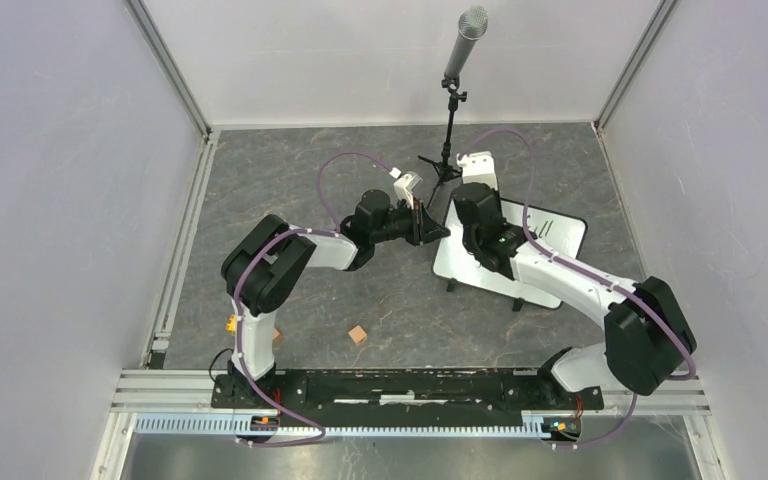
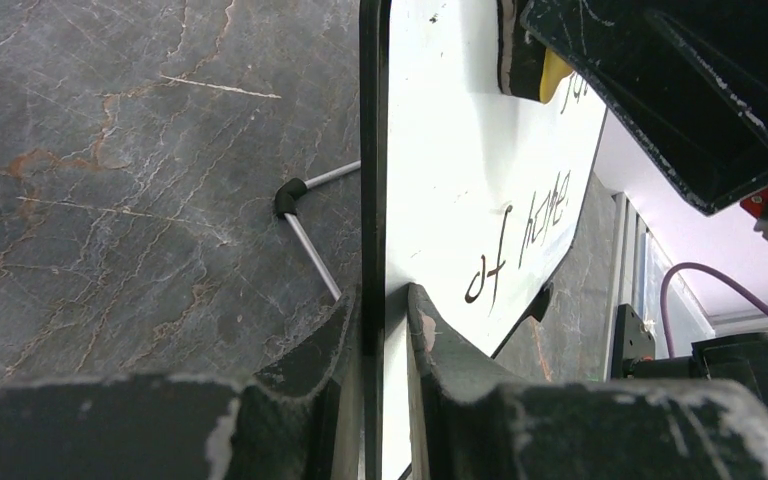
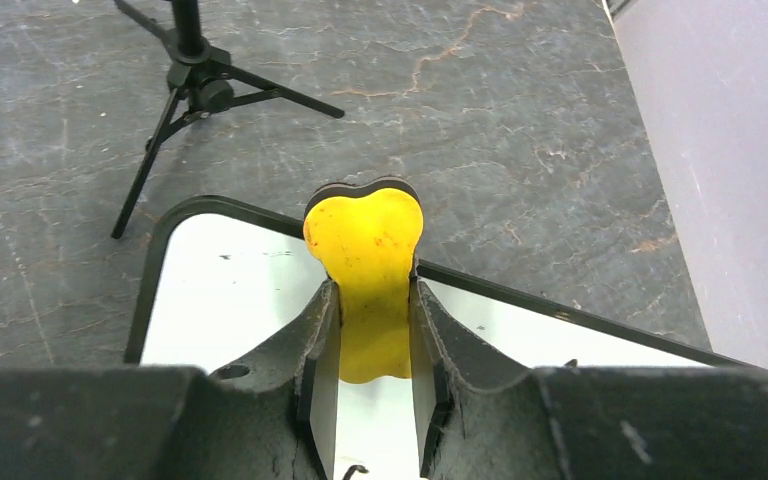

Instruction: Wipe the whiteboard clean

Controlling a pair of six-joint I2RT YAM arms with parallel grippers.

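You're mid-wipe. Left gripper (image 2: 382,300) is clamping the whiteboard (image 2: 460,180) rim, steadying it right of table (image 1: 290,200) centre. Right gripper (image 3: 368,300) is pinching the yellow eraser (image 3: 365,230) and looks to be pressing it near a corner. Next you're needing a sweep across the handwriting (image 2: 520,240).

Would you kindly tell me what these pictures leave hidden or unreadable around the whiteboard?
- Top view: the right arm covers much of the whiteboard; its handwriting is too small to read.
- Left wrist view: the right arm overhead cuts off some writing.
- Right wrist view: the jaws hide the lower end of the yellow eraser and the board beneath.
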